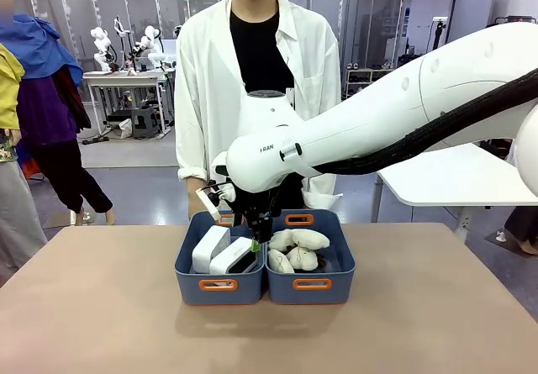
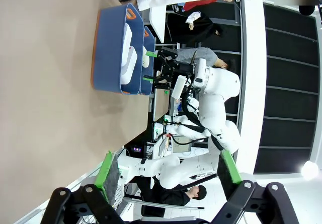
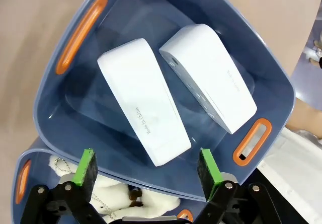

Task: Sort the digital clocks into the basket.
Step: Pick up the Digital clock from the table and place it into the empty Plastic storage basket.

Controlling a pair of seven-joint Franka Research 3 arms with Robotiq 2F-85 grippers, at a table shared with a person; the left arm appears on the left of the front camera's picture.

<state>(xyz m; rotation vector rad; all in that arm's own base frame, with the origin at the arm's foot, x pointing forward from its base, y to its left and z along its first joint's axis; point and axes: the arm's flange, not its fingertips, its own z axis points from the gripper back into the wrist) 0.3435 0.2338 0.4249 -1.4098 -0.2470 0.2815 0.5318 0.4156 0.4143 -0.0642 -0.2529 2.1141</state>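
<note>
- Now both digital clocks lie side by side in the basket (image 3: 65,133): one clock (image 3: 143,108) nearer the gripper, second clock (image 3: 209,75) beyond it.
- Right gripper (image 3: 147,171) hangs just above them, fingers apart, holding nothing.
- Left gripper (image 2: 168,171) spread wide over bare table (image 2: 45,108) (well away from the bins).
- Cream plush toys (image 1: 298,248) fill the neighbouring bin (image 1: 324,286).

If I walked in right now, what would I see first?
Probably the big white right arm reaching over the middle of the table, its open tool hanging just above the left basket. Two white digital clocks lie side by side in that basket. The basket next to it holds cream plush toys, and a person in a white shirt stands right behind.
</note>
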